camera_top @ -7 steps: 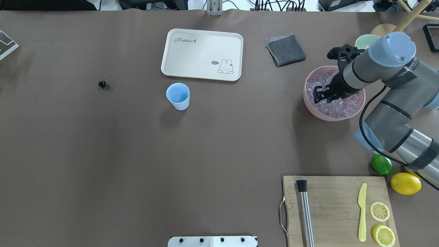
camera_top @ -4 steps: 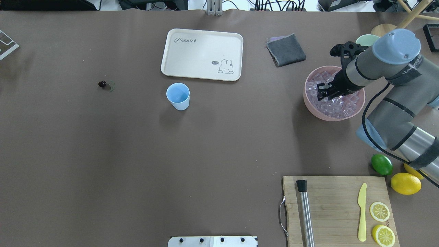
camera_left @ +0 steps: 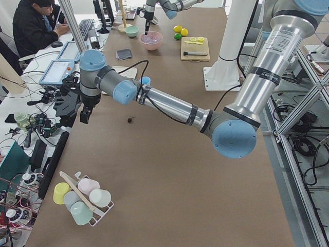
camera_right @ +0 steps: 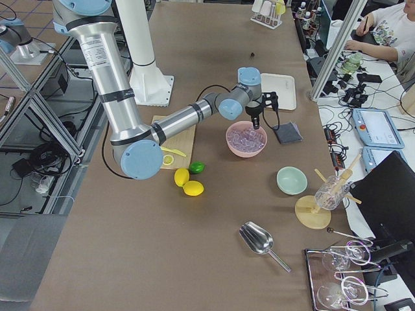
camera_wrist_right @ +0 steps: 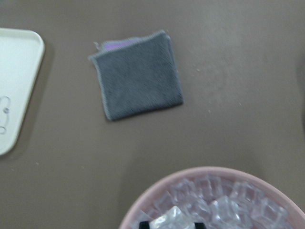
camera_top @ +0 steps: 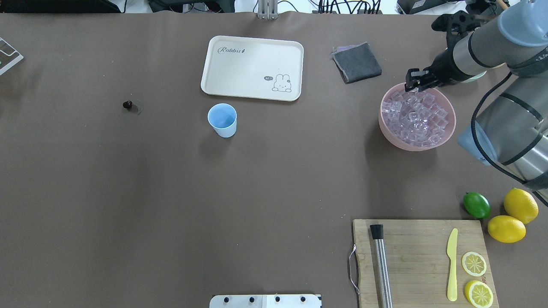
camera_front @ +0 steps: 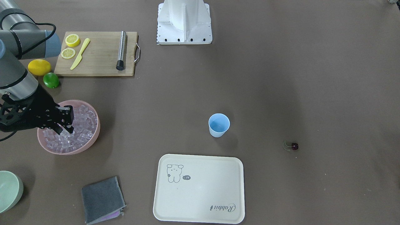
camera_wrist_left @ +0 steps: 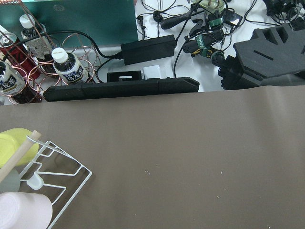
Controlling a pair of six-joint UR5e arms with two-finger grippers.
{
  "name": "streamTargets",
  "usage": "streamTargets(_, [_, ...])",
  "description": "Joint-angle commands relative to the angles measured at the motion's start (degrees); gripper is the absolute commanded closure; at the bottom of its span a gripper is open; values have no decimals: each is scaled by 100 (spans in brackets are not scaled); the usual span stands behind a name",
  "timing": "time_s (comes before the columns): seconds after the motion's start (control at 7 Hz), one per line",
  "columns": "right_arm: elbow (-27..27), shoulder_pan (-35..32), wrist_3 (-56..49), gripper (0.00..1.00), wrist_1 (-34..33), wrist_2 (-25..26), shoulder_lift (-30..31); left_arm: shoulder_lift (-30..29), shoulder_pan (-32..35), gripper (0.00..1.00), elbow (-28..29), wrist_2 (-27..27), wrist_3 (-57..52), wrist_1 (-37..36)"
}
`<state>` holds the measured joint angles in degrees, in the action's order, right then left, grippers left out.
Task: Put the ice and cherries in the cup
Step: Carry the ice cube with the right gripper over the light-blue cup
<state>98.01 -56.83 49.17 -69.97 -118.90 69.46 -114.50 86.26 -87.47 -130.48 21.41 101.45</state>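
Above the pink bowl [camera_top: 410,147], my right fingers [camera_front: 67,126] pinch one ice cube [camera_wrist_right: 174,217]; I'd hold the squeeze steady and carry it level, left, over the cup [camera_top: 222,119].

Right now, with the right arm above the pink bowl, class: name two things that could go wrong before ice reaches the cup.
1. The right gripper seems to hold one ice cube by a shallow pinch; the glassy cube could slip out on the carry across the table.
2. The cup stands far from the pink bowl and has a small mouth; a release slightly off could miss it or knock it over.
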Motion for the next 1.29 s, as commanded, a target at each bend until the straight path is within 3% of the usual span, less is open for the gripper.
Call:
streamTargets(0.0, [-1, 31, 39, 100, -34, 453, -886, -29, -248, 2, 54, 13, 12, -28])
streamTargets(0.57, [-596, 1398, 233, 100, -8, 1885, -2302, 33, -303, 2, 142, -4, 38, -2])
streamTargets(1.14, [-994, 2289, 215, 100, 18, 2371, -2832, 24, -294, 2, 125, -30, 47, -11])
